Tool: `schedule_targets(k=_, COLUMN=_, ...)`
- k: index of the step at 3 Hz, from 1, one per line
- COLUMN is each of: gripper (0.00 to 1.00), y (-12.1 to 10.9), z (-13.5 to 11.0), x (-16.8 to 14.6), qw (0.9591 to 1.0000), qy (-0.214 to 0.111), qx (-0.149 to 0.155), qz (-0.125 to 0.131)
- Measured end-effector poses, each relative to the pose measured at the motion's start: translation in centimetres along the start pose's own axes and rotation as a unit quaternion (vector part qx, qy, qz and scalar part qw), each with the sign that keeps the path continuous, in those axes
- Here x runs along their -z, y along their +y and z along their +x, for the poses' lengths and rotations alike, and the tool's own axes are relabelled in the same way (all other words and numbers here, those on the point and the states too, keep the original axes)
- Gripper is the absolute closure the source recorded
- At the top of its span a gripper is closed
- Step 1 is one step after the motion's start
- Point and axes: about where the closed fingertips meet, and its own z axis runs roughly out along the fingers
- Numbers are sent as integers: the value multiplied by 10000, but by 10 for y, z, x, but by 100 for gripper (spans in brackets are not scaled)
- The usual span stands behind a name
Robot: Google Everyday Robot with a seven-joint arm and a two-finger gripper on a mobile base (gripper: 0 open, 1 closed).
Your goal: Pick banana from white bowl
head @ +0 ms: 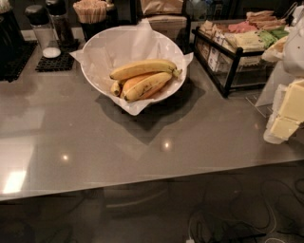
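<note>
The white bowl [102, 52], lined with crinkled white paper, stands at the back middle of the grey counter. Three bananas lie in it side by side. The banana [142, 69] is the plain yellow one lying rearmost, its brownish tip pointing right. An orange-toned banana [135, 80] lies under it, and a brown-speckled banana [148, 86] lies nearest the front. My gripper [287, 116] hangs at the right edge of the camera view, pale yellow and white, well to the right of the bowl and apart from it.
A black wire rack [228, 57] of packets stands right of the bowl. Shakers [42, 28] on a black mat and a cup of stir sticks [91, 14] stand behind at the left. The counter's front edge [142, 182] runs across the lower part of the view.
</note>
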Motion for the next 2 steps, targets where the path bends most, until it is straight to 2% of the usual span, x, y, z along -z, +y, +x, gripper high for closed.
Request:
schedule_targets(k=1, gripper=0, y=0, z=0, x=0, qw=10000, qy=-1, qx=0, qz=0)
schedule_targets(k=2, gripper=0, y=-5, z=-7, x=-1, qw=9987, qy=-401, qx=-280, qz=126)
